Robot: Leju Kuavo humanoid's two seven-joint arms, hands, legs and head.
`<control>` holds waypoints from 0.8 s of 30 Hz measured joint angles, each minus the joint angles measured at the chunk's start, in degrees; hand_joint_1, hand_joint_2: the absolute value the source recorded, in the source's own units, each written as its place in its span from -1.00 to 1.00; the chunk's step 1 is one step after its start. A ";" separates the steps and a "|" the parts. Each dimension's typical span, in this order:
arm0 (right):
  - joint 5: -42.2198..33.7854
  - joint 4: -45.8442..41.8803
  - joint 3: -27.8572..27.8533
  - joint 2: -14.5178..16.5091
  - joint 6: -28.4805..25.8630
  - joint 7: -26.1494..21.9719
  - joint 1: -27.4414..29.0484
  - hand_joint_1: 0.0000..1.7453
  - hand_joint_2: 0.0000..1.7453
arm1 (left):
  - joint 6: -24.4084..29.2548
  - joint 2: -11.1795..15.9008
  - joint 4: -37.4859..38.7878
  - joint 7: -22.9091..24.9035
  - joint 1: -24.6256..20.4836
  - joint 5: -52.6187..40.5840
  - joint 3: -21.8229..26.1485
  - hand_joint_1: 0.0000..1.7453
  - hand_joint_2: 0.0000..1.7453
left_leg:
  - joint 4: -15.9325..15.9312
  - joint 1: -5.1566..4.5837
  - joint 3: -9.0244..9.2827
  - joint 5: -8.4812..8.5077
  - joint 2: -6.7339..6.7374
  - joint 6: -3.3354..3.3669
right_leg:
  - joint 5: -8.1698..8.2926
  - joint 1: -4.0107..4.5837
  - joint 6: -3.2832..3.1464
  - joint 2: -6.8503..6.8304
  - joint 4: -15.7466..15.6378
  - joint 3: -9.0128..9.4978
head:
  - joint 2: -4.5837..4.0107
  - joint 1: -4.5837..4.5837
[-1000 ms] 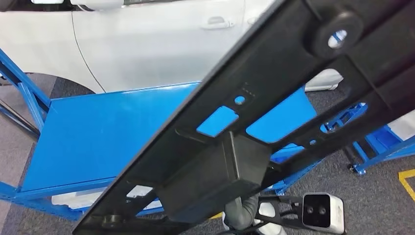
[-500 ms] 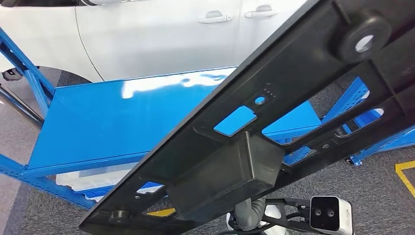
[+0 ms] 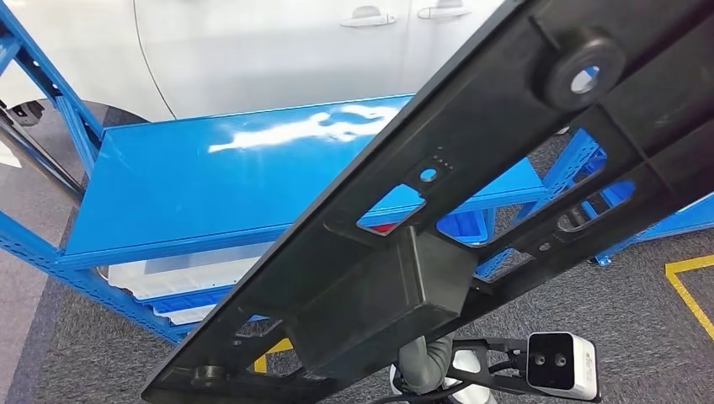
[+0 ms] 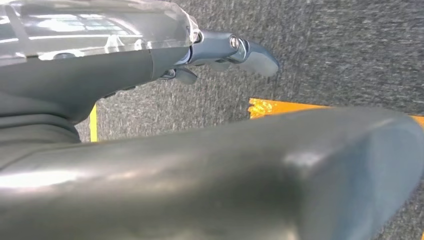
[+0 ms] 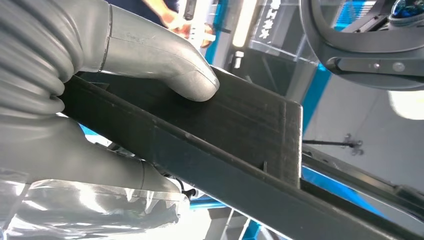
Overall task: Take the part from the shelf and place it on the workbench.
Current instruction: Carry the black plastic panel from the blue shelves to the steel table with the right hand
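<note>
The part (image 3: 471, 210) is a long, flat panel of matt black moulded plastic, held up close in front of the robot and running diagonally across the head view. Its surface carries raised ribs, several rectangular cut-outs, a small round hole and a thick round boss with a hole through it near the upper end. A closed, box-shaped housing (image 3: 379, 299) projects from its lower half. The part is carried in the air, above and in front of the blue table (image 3: 210, 194), not resting on it.

The right hand (image 5: 100, 100) grips the part. In the right wrist view the thick grey thumb (image 5: 170, 65) presses flat on one face of the black box section, and the smooth grey palm lies against the opposite side. The plastic there has a fine grained texture and sharp square edges.

The left hand (image 4: 220, 50) hangs over the dark grey carpet (image 4: 340, 50), holding nothing; I cannot tell how far its fingers are spread, as its own smooth grey thumb blocks much of that view.

The blue table has a glossy painted metal top on a blue steel frame. Behind it stands a white car (image 3: 278, 50) with smooth door panels. Yellow tape lines (image 3: 686, 290) mark the carpet.
</note>
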 joint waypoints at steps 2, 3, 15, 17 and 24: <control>-0.17 0.27 0.08 -0.12 0.13 -0.01 0.00 1.00 1.00 | 0.00 -0.29 0.00 -0.26 0.05 0.41 0.02 -1.00 -1.00 | -0.41 0.04 -0.07 1.03 -0.02 -0.79 | 0.12 0.30 -0.73 0.01 -1.31 0.17 | 0.00 0.00; -0.18 0.40 0.10 -0.20 0.21 -0.01 0.00 1.00 1.00 | 0.00 -0.40 0.01 -0.46 0.11 0.60 0.02 -1.00 -1.00 | -0.42 0.14 -0.17 1.18 -0.05 -1.11 | 0.64 0.24 -1.16 -0.08 -1.53 -0.11 | 0.00 0.00; 0.87 1.68 0.21 -0.72 1.22 0.01 0.22 1.00 1.00 | -0.51 -0.91 0.04 -1.35 -0.13 0.28 0.03 -1.00 -1.00 | 1.20 -0.02 8.69 -7.36 -0.20 -0.94 | 7.32 0.77 -1.91 -0.47 -0.18 -8.54 | -0.01 0.00; 0.92 1.72 0.25 -0.78 1.10 0.02 0.18 1.00 1.00 | -0.54 -1.00 0.04 -1.26 -0.16 0.25 0.02 -1.00 -1.00 | -1.37 -0.35 9.71 -7.88 -0.27 -0.41 | 8.17 0.76 -1.20 -0.58 -0.11 -8.84 | -0.01 0.01; 0.68 2.06 0.27 -1.56 0.82 0.02 0.16 1.00 1.00 | -0.42 -1.47 0.04 -0.99 -0.10 0.29 0.01 -1.00 -1.00 | -1.42 -0.02 5.16 -3.71 0.38 1.32 | -3.14 -0.03 0.72 -0.21 14.49 -13.58 | -0.01 0.01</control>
